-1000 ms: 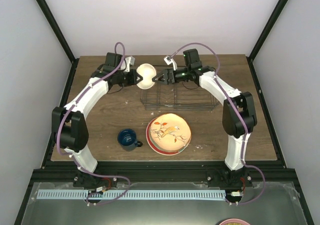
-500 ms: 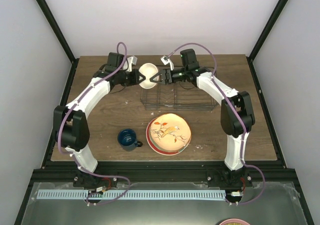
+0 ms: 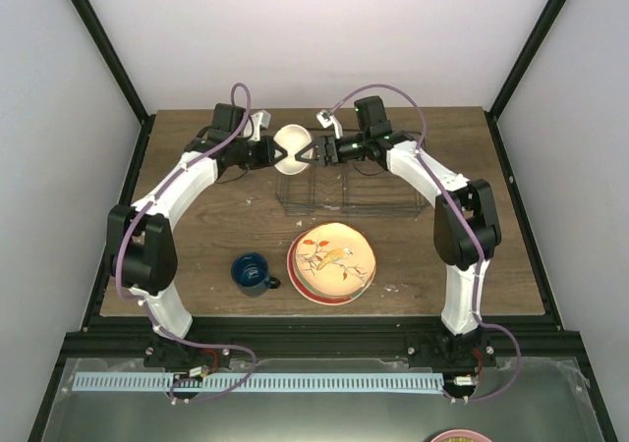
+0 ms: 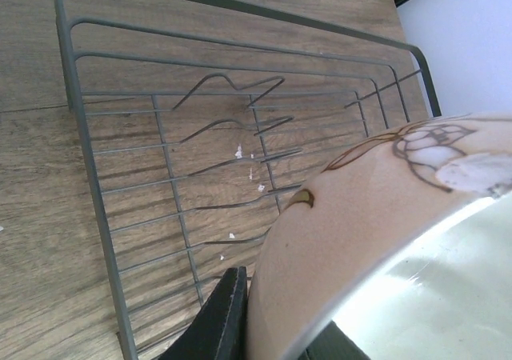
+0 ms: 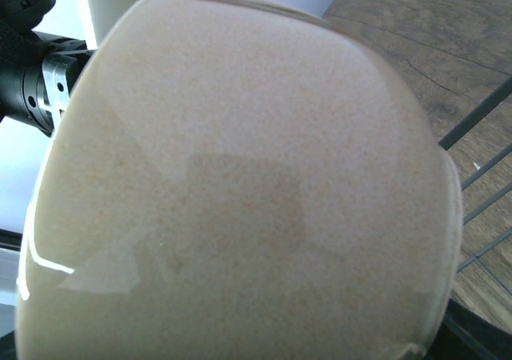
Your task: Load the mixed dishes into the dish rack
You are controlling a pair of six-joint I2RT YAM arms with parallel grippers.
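Brown wood table (image 3: 216, 216), white walls (image 3: 314, 39). The left gripper (image 3: 274, 152) is clamped on the bowl (image 3: 290, 148), with one finger (image 4: 224, 320) on its outside. The right gripper (image 3: 313, 151) touches the bowl's other side, can't tell if it's gripping. One rack (image 3: 393, 206) sits just under the jaws. Well nearer the bases there's one mug (image 3: 253, 271) and one plate stack (image 3: 331, 261), bird plate on top.

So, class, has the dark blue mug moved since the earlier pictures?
No. The dark blue mug sits just left of the plate stack, exactly as before.
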